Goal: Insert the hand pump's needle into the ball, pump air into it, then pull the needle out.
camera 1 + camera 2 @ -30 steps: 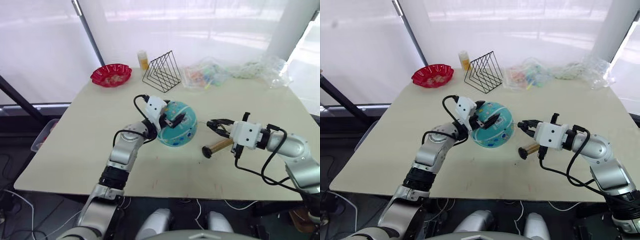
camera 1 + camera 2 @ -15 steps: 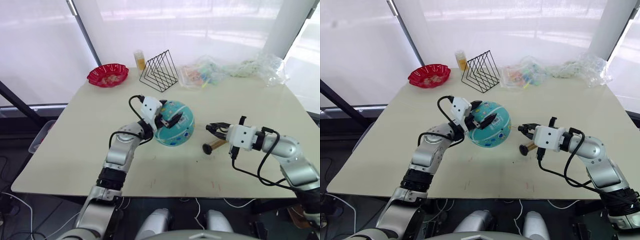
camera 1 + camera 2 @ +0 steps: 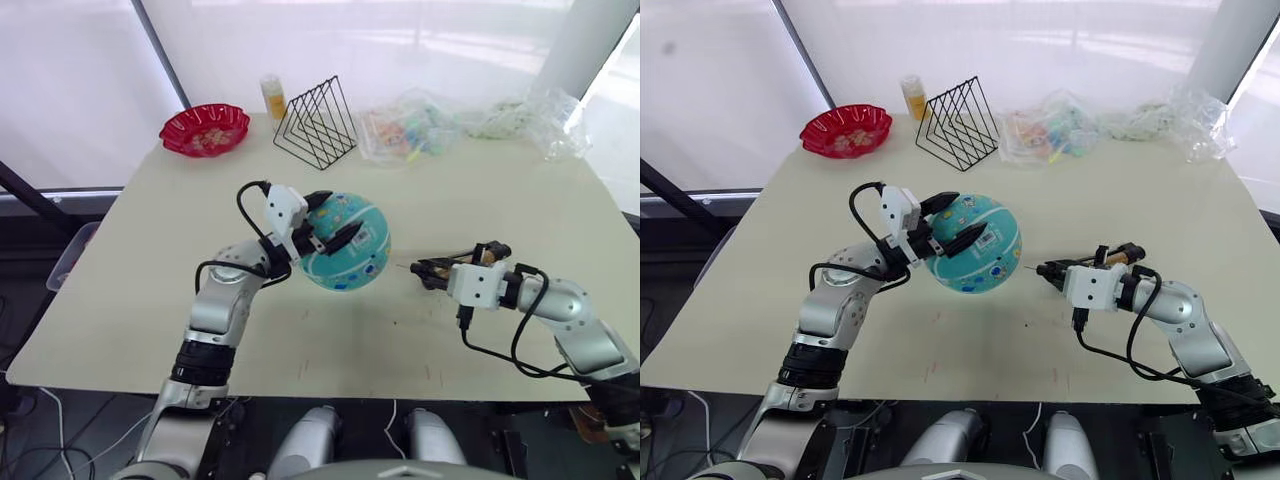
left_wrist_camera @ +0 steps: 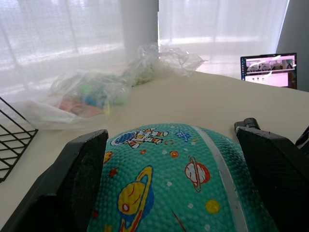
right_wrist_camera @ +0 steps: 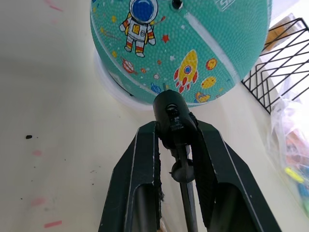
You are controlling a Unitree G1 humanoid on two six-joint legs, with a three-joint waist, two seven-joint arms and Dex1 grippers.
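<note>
- My right gripper [image 5: 176,140] is pinched on the black end fitting of the pump hose, sitting at about four o'clock on the table [image 3: 770,290] and aimed at the ball.
- The pump [image 3: 1118,256] lies just behind that wrist, mostly covered by it.
- The ball [image 3: 976,243] sits near the table's centre on a pale ring, with my left gripper [image 4: 169,174] spread around it, fingers on either side; I cannot tell if they press the rubber.
- Risk: the needle may miss the dark valve hole high on the ball, then skid or bend.
- Risk: a loosely held ball may roll off its ring.
- The needle itself is thin, but I can make it out.
</note>
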